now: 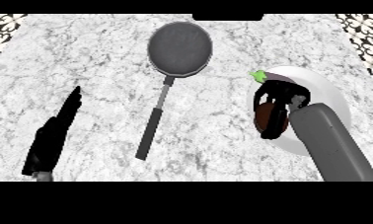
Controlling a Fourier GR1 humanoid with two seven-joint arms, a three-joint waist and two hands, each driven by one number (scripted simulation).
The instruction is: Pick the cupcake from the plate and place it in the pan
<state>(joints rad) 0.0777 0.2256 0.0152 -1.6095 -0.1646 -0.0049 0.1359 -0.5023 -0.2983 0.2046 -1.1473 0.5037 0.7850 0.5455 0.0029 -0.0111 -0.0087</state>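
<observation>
Two hands, one pan, one plate and one cupcake show on the counter (87, 60), a pale marble-like top with grey veining. Nearest, by the counter's front-left edge, the left hand (50, 139) rests apart from everything, its black fingers straight and together, holding nothing. At the front-right, a smooth grey forearm (331, 144) rises from the near edge to the right hand (275, 107), which hangs over the plate (324, 90); its black fingers are curled down around the cupcake (264, 114), closed on it. The cupcake is a brown rounded shape seen between the fingers, over the plate's left part, with a small green bit (258, 75) showing just beyond the fingertips; whether it sits on the plate or is raised off it cannot be told. The plate is white, round and smooth, near the counter's right edge. Farther back, near the counter's middle, lies the pan (180, 49), round, dark grey and matte, its long thin dark handle (154, 124) running toward the near edge, well apart from both hands.
</observation>
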